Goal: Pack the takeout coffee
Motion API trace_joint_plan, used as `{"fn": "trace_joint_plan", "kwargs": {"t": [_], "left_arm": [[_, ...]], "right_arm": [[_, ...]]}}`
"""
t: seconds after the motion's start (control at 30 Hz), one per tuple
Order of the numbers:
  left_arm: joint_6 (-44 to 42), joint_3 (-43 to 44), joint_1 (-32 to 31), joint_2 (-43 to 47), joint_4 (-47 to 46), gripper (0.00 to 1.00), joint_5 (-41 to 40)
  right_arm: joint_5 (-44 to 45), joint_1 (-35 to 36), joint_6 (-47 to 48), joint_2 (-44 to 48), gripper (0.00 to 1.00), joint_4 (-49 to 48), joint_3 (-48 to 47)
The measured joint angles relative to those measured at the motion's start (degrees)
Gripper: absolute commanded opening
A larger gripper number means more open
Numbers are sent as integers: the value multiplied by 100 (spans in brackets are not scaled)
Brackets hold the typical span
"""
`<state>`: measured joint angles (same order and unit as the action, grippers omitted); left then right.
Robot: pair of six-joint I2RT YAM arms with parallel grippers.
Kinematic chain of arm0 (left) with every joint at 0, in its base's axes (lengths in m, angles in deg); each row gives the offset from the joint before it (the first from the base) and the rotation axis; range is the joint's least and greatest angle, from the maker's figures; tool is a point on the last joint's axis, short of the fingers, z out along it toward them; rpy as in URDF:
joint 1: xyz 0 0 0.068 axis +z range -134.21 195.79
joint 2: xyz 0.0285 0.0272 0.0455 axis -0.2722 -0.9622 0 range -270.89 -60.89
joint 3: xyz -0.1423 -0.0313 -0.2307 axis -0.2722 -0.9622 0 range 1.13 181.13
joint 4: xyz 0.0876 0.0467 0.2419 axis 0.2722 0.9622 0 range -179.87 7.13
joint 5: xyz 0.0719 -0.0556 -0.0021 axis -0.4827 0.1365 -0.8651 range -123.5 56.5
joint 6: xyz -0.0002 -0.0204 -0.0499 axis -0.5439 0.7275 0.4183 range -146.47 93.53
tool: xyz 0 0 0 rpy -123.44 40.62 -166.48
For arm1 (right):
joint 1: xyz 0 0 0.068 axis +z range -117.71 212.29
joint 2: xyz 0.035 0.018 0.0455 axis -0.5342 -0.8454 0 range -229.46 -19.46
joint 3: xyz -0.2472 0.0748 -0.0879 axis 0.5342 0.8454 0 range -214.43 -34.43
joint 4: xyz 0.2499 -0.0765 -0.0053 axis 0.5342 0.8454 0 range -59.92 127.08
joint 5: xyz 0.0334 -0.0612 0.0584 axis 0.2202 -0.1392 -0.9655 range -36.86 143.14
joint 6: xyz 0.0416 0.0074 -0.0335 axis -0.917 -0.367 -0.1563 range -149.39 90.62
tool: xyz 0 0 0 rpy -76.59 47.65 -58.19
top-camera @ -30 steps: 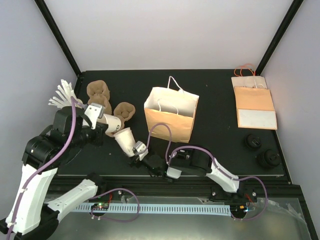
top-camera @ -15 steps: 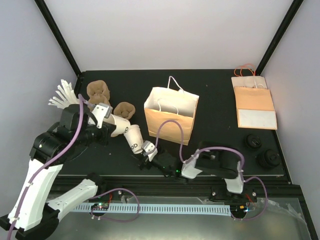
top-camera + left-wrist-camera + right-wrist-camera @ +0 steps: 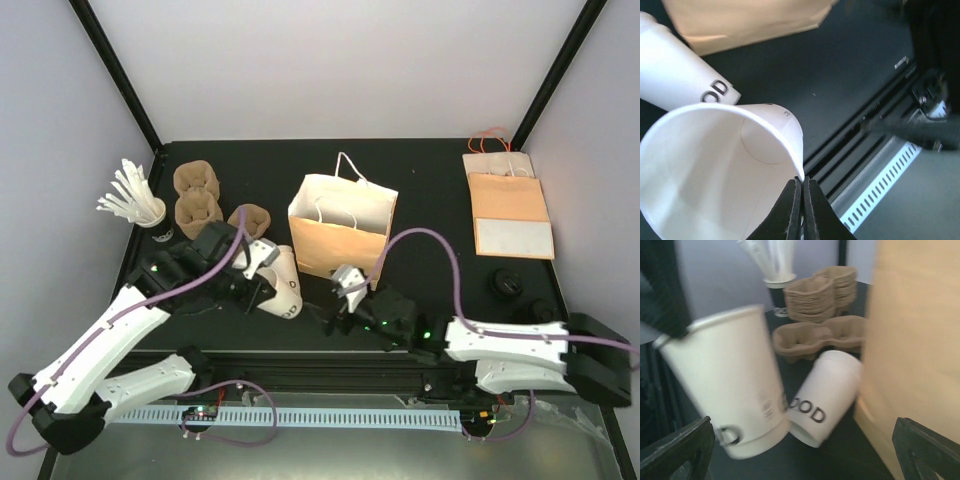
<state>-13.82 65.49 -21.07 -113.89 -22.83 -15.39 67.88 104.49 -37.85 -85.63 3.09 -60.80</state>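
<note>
While the left pincer (image 3: 801, 186) is clamping the rim of the lidless paper cup (image 3: 705, 165), likely light and crushable there, the right pincer (image 3: 343, 295) is hanging released.

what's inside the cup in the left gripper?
Nothing visible: the cup shows bare white walls and a bare bottom. The left gripper pinches its rim; the lower inside runs off frame.

Left wrist view: the lidless white cup (image 3: 715, 165) runs off the left and bottom edges — the brown paper bag (image 3: 750, 20), blurred, is cropped at the top.
</note>
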Motion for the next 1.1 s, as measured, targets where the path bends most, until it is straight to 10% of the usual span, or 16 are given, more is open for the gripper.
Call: {"fn": "trace_joint_plan", "kwargs": {"t": [0.23, 0.63, 0.9, 1.1], "left_arm": [[728, -286, -1843, -682, -778, 2, -802], [1064, 1283, -3467, -3552, -1370, 7, -2350], [1064, 2002, -3853, -4476, -1134, 72, -3014], [1095, 2006, -3829, -4356, -966, 82, -3005]], "right_arm": [[-74, -1095, -914, 1740, 100, 2653, -181], [354, -2232, -2232, 1810, 100, 5705, -1150], [601, -2616, -2485, 2253, 100, 6526, -1078], [518, -2623, -2483, 2398, 100, 6592, -1099]]}}
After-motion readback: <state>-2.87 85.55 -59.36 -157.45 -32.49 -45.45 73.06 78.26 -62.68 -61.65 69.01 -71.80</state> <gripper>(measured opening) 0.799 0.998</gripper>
